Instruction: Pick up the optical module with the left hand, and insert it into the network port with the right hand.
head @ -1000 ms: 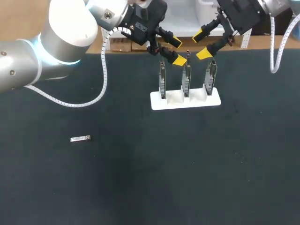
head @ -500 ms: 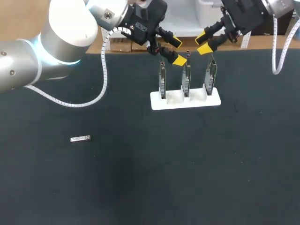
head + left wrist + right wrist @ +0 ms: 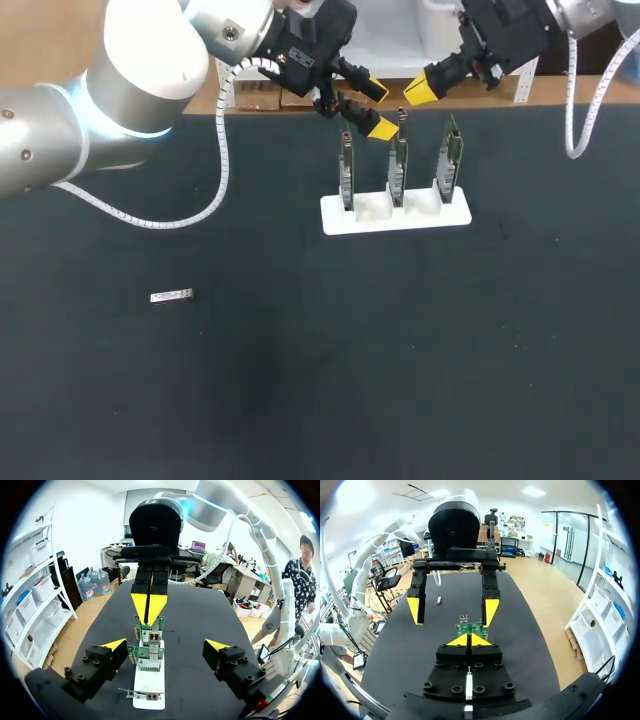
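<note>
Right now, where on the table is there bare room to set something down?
The table is bare from the white stand to its near edge, and between stand and optical module. Crowded at the far edge: left gripper and right gripper hang by the upright boards.
</note>
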Controlling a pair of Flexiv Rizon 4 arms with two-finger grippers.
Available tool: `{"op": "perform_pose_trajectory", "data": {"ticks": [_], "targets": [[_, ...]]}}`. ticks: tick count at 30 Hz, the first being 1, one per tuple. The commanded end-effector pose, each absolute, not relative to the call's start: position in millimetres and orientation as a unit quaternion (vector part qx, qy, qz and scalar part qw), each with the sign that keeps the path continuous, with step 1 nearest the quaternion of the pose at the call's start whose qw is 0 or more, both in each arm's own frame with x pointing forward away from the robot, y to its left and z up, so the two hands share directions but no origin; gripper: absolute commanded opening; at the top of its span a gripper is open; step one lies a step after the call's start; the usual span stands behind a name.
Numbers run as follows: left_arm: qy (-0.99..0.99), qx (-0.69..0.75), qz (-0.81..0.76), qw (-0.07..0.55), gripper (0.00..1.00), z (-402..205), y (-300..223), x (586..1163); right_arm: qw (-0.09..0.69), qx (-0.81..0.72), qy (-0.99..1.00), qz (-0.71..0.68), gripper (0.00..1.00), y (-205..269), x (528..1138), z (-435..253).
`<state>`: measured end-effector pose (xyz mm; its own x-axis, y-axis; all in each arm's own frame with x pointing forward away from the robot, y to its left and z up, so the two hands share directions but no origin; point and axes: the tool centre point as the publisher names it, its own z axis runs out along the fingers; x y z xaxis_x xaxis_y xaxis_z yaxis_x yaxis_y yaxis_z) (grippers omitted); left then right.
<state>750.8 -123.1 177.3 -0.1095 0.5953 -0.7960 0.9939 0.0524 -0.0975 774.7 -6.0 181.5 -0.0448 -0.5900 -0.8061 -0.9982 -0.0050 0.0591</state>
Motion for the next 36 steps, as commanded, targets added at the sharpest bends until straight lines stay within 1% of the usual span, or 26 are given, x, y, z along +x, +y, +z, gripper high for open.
{"op": "perform_pose_trajectory", "data": {"ticks": [1, 10, 36], "targets": [[0.664, 0.600, -0.338, 0.291, 1.00, 178, -124, 753, 0.299, -0.625, 0.635, 0.343, 0.00, 0, 777, 181], [0.664, 0.600, -0.338, 0.291, 1.00, 178, -124, 753, 0.297, -0.626, 0.631, 0.348, 0.00, 8, 776, 179], [0.664, 0.600, -0.338, 0.291, 1.00, 178, -124, 753, 0.280, -0.620, 0.646, 0.346, 0.00, 4, 770, 163]]}}
